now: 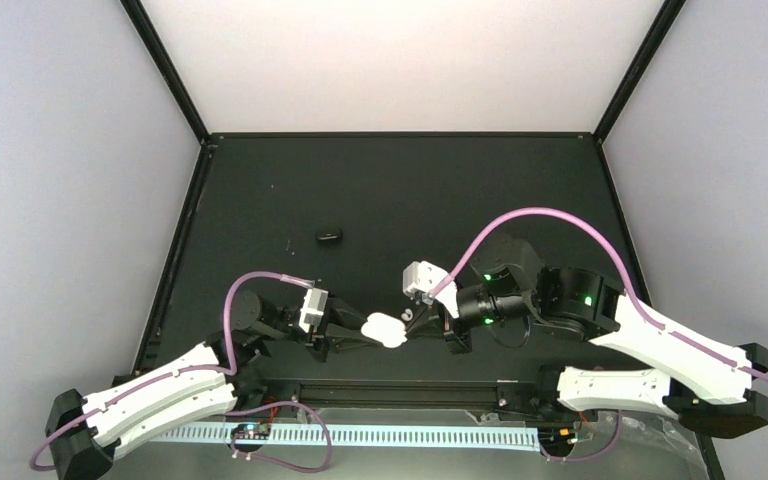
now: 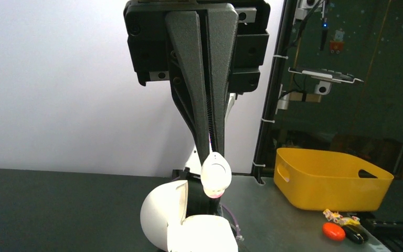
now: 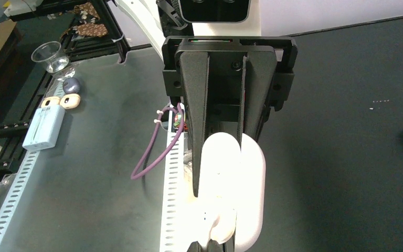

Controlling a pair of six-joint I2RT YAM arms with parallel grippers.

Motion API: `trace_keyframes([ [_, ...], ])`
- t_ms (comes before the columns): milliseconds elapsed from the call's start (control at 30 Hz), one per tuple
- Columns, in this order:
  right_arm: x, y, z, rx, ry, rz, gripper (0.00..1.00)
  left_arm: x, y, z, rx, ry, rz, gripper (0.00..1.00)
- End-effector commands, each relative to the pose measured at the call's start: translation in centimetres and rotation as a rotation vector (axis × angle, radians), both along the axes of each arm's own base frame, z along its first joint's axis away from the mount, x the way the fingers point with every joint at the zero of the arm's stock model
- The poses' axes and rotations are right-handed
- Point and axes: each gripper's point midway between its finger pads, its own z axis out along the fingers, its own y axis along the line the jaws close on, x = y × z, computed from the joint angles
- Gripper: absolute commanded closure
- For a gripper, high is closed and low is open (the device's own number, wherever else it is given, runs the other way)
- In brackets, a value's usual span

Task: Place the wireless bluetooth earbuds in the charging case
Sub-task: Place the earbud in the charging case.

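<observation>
The white earbud (image 2: 216,176) is not yet in the charging case (image 2: 162,215). It hangs just above the open case, with its pale pink tip pointing down towards the lower half. The left gripper (image 2: 212,153) is closed on it and pinches it at the very ends of the fingers. The case is white and round, with its lid swung open to one side. The right gripper (image 3: 221,168) is closed on it from the other side and keeps it up off the table (image 1: 410,190), near the front edge between the two arms.

I judge that the task is in its first half: one bud is lined up over the case, but it must come down and sit in its hollow. The pictures do not show the inside of the case, so I cannot tell if another bud already lies there. A small black thing (image 1: 328,236) lies on the table well apart from the grippers; it is too small to say what it is.
</observation>
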Motion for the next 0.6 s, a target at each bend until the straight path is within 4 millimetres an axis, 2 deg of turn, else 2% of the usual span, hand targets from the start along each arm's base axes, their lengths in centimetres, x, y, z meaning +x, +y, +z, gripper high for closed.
trace_keyframes([
  [0, -0.2, 0.3, 0.5, 0.019, -0.011, 0.012, 0.99, -0.9, 0.1, 1.7, -0.037, -0.061, -0.038, 0.98],
  [567, 0.2, 0.5, -0.6, -0.019, -0.015, 0.007, 0.99, -1.0, 0.2, 2.2, -0.044, -0.065, -0.035, 0.98],
])
